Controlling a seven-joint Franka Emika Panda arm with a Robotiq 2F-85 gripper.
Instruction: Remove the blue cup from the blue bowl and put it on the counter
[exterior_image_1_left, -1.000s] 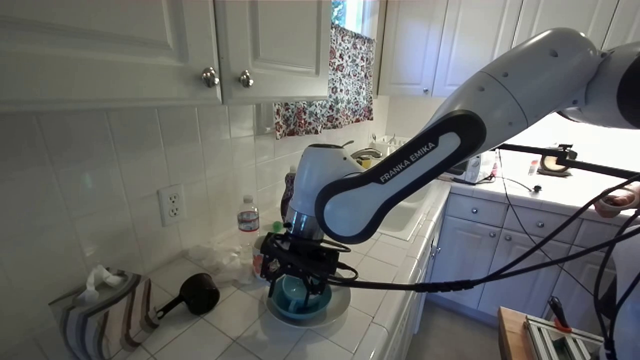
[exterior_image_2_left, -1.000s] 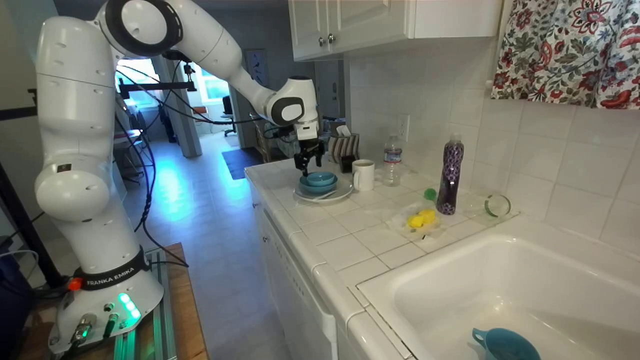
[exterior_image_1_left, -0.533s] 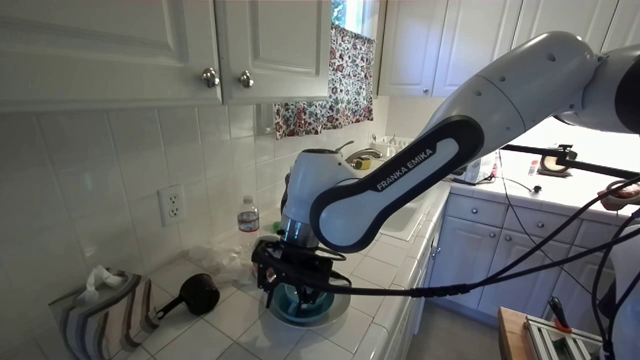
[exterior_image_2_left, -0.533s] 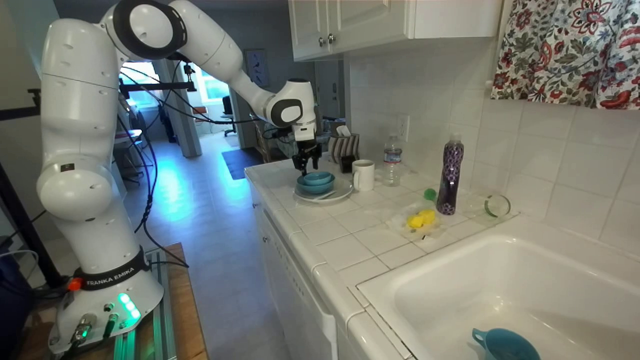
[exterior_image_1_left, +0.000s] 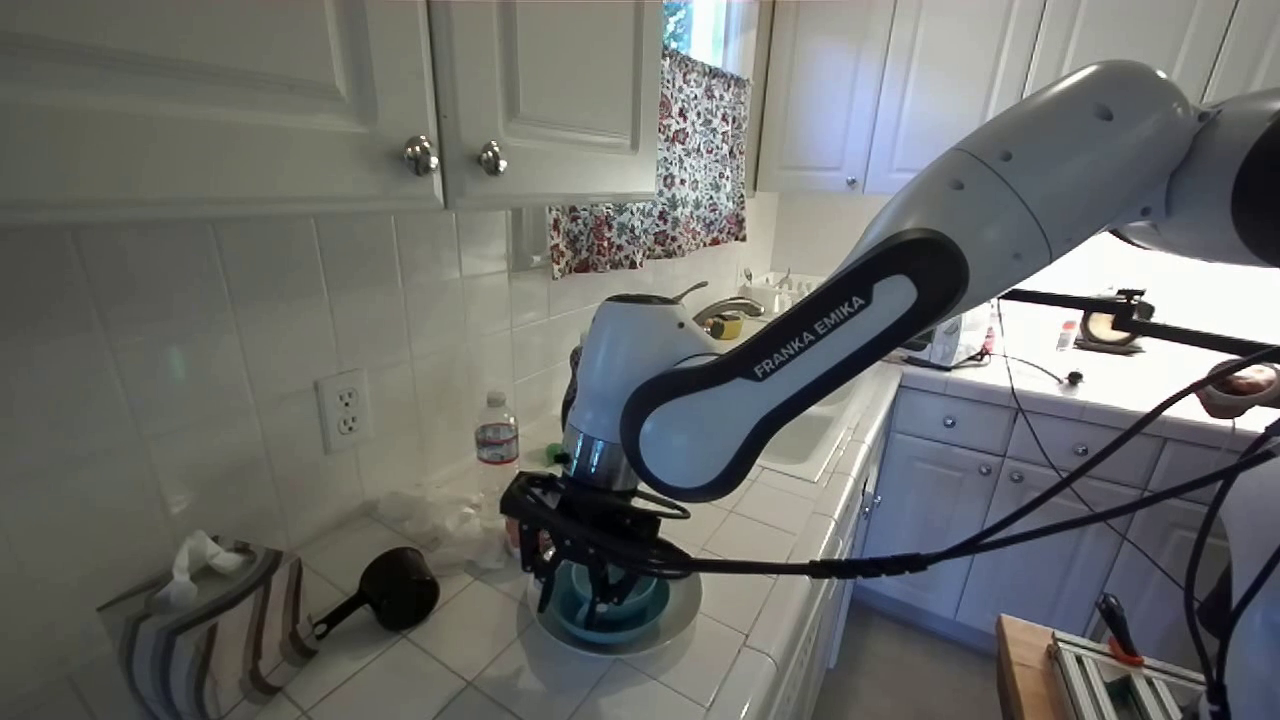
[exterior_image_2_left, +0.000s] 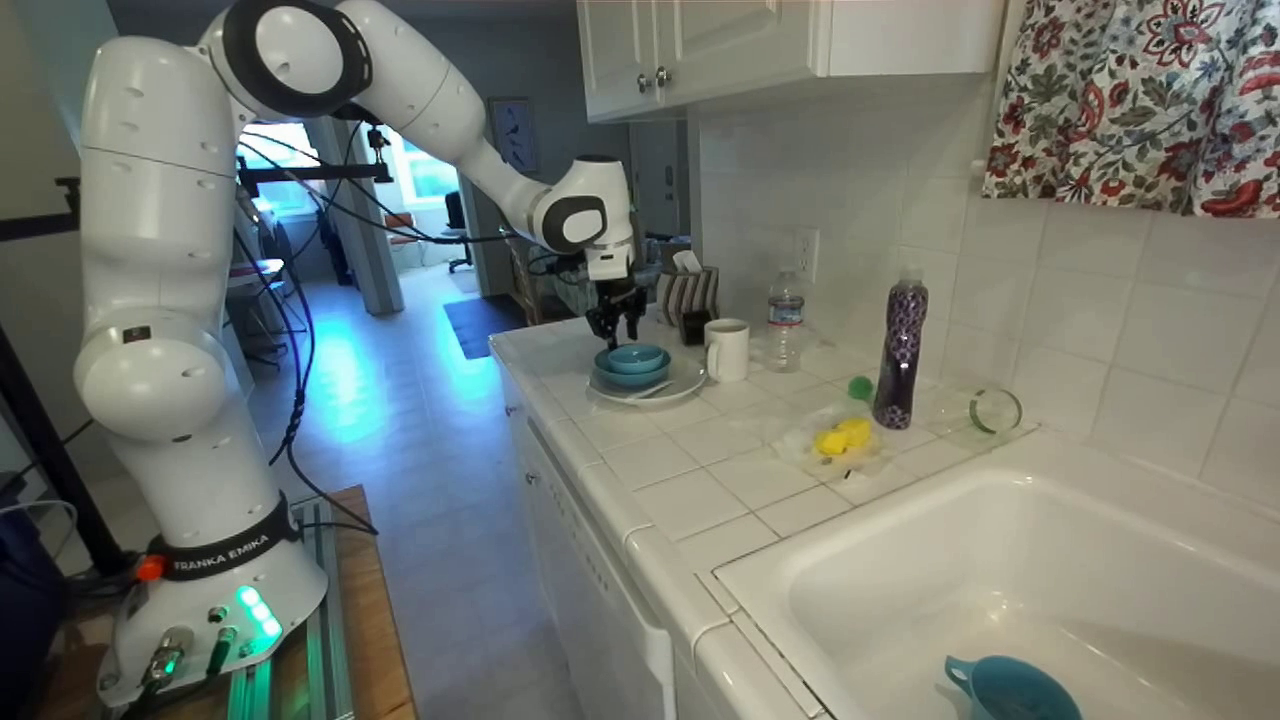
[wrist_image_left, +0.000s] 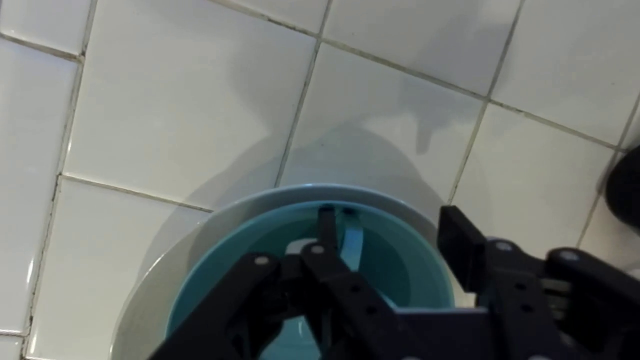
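Observation:
The blue cup (exterior_image_1_left: 632, 588), small and teal with a handle (wrist_image_left: 352, 245), sits inside the blue bowl (exterior_image_1_left: 600, 634), a wider teal bowl. Both also show in an exterior view, the cup (exterior_image_2_left: 638, 357) above the bowl (exterior_image_2_left: 628, 380). The bowl stands on a pale grey-blue plate (wrist_image_left: 142, 310) on the white tiled counter (wrist_image_left: 175, 100). My gripper (wrist_image_left: 389, 220) is open over the bowl's edge. One finger is inside the bowl beside the cup's handle, the other outside the bowl's rim. The fingers hide much of the cup in the wrist view. Whether they touch it I cannot tell.
A white mug (exterior_image_2_left: 728, 352) and a water bottle (exterior_image_2_left: 785, 320) stand near the plate. A black long-handled pan (exterior_image_1_left: 400, 588) and a striped tissue box (exterior_image_1_left: 215, 640) lie farther along the counter. A tiled backsplash (exterior_image_2_left: 900, 200) bounds one side. Another teal cup (exterior_image_2_left: 1020, 690) lies in the sink.
My gripper has moved toward the wall and lower, then risen very slightly in the last half second. The bowl and cup have shifted a little on the plate. The fingers are closing.

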